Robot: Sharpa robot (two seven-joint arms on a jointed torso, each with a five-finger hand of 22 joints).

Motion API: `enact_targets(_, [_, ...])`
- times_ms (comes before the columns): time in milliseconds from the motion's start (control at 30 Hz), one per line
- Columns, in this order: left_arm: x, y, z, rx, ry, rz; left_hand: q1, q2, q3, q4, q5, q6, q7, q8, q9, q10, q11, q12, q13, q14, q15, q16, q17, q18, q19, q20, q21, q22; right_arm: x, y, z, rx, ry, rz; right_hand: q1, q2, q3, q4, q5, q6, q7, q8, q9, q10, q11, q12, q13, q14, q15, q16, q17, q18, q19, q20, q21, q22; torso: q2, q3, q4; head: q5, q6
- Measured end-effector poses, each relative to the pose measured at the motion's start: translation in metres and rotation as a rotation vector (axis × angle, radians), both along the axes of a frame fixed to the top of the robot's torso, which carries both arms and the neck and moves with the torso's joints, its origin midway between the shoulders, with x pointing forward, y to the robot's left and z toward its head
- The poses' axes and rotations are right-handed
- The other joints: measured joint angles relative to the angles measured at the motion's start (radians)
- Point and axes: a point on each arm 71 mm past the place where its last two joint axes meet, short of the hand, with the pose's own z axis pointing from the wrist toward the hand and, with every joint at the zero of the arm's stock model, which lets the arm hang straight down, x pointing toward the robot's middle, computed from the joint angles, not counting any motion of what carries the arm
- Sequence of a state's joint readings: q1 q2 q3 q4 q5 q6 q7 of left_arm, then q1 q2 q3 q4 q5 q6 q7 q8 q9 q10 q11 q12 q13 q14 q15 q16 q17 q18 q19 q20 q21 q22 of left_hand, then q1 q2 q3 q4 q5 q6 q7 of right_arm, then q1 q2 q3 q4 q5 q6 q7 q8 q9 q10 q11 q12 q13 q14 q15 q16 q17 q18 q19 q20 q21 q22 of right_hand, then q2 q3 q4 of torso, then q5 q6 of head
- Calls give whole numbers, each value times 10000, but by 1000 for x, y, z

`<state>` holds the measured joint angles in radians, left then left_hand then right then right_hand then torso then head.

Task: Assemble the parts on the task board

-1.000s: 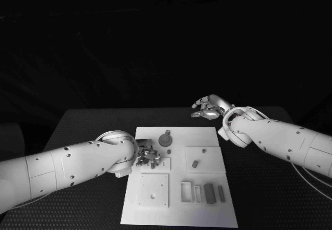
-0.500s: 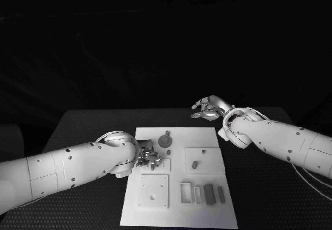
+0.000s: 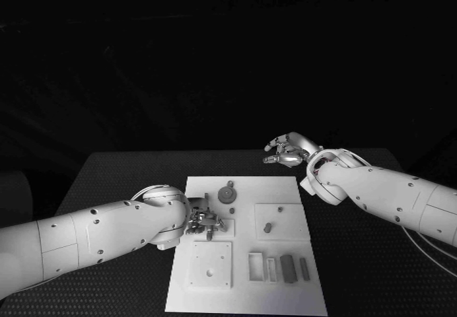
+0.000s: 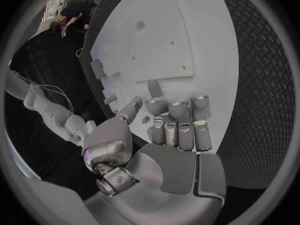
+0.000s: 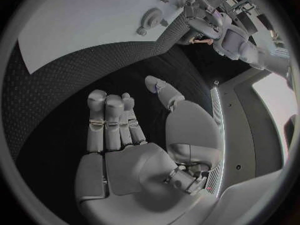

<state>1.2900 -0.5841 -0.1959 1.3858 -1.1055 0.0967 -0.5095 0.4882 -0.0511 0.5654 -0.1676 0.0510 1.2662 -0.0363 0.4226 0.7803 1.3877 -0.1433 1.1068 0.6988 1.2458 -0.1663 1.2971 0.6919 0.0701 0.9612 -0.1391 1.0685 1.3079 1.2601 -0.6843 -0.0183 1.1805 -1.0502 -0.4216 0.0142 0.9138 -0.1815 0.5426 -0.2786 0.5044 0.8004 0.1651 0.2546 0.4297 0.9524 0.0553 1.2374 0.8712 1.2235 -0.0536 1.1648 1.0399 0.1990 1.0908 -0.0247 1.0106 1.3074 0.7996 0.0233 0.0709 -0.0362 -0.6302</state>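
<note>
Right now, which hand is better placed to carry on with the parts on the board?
The left hand. Its fingers are already down over the task board at a small part. The right hand hangs open off the board, beyond its far corner.

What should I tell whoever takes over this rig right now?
Left hand: down on the white board at its left side, fingers bent over a small part; whether it grips it cannot be told.
Right hand: open, holding nothing, above the table beyond the board's far right corner.
Round part lies at the board's far end; slim blocks sit near its front edge.
Assembly looks unfinished; loose parts remain.
</note>
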Motion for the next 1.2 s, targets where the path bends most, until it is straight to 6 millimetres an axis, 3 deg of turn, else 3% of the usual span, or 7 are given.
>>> enact_targets(467, [0,8,4,-81,-75,144,-47,-274,-271,-92,0,-51,-51,-1,40,-3,-2,0,1,-75,-74,0,9,0,-20,-20,0,-2,0,-1,0,-7,5,-21,0,0,0,0,-1,-22,-15,0,-9,0,0,-1,-9,0,0,0,-9,-1,0,0,0,0,3,-12,6,-32,26])
enact_targets(667, [8,11,20,-461,-397,381,-9,-495,-284,-104,1,-135,-25,-1,54,-33,-31,0,-23,-113,-112,-69,8,-1,-56,16,-38,-3,1,-3,0,-23,7,-80,0,0,0,0,-1,-25,-14,0,-9,0,0,25,-19,0,0,0,-9,0,0,0,0,0,-4,-12,12,-41,85])
enact_targets(733, [13,14,28,-646,-562,536,128,-631,-191,-130,0,-490,89,-124,20,-240,63,-251,-146,-346,-137,-289,-83,-1,-243,33,-190,-6,1,-4,-1,-27,9,-97,0,0,0,0,-1,-30,-12,0,-8,0,0,45,-19,0,0,0,-9,0,0,0,0,0,-11,-12,18,-50,113])
enact_targets(800, [17,17,33,-772,-695,686,340,-773,1,-105,0,-866,287,-312,-51,-520,315,-865,-476,-795,72,-808,-335,-1,-633,120,-576,-119,2,-5,-1,-34,9,-121,0,0,0,0,-1,-31,-13,0,-9,0,0,45,-19,0,0,0,-9,0,0,1,0,0,-16,-12,24,-57,131])
enact_targets(900, [30,27,44,-942,-941,1093,663,-703,25,-108,0,-1583,608,-677,-179,-821,616,-1638,-882,-1160,356,-1424,-659,0,-931,261,-999,-303,3,-6,-1,-47,8,-169,0,0,0,0,-1,-20,-2,0,-8,0,0,46,-19,0,0,0,-9,0,0,0,0,0,-20,-12,25,-58,168])
enact_targets(967, [41,36,50,-1005,-1128,1472,916,-732,25,-108,1,-1991,813,-897,-259,-1053,809,-2082,-1092,-1444,544,-1779,-847,-184,-1212,316,-1296,-412,3,-7,-1,-53,9,-203,0,0,0,0,-1,-7,11,0,-8,0,0,45,-19,0,0,0,-9,0,0,0,0,0,-21,-12,26,-47,185])
enact_targets(1200, [64,52,54,-1067,-1406,2275,1283,-637,-132,-119,1,-2488,1095,-1092,-305,-1465,1079,-3139,-1552,-1960,952,-2606,-1263,-181,-1635,486,-1972,-647,4,-8,-1,-49,15,-253,0,0,0,0,-2,-4,13,0,-8,0,0,45,-19,0,0,0,-9,0,0,0,0,0,-5,-14,13,-35,216])
